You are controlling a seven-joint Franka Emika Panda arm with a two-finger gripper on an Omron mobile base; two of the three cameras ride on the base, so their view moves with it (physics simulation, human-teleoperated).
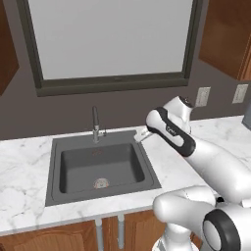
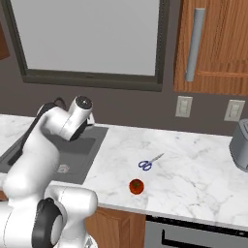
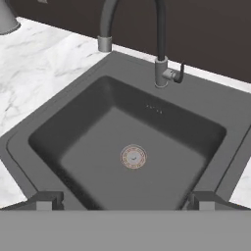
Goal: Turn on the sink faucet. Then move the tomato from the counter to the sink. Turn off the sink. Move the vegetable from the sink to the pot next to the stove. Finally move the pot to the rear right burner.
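Note:
The dark grey sink [image 1: 56, 169] is set into the marble counter, with a round drain [image 3: 133, 157] in its floor. Behind it stands the faucet [image 3: 160, 63] with a small side handle [image 3: 176, 74] and its arched spout [image 3: 104, 43] over the basin's back corner; no water shows. My gripper [image 3: 125, 202] hovers above the sink's near side, open, fingertips [image 3: 44, 201] wide apart and holding nothing. It sits by the sink's back right corner [image 1: 139, 137]. The red tomato [image 2: 136, 186] lies on the counter right of the sink, near the front edge. Pot and stove are out of view.
Blue-handled scissors [image 2: 150, 162] lie on the counter just behind the tomato. A grey rounded object [image 2: 240, 144] is cut off by the right edge. Another grey object [image 3: 7, 19] stands on the counter left of the sink. Wall outlets [image 2: 183, 106] sit above the counter.

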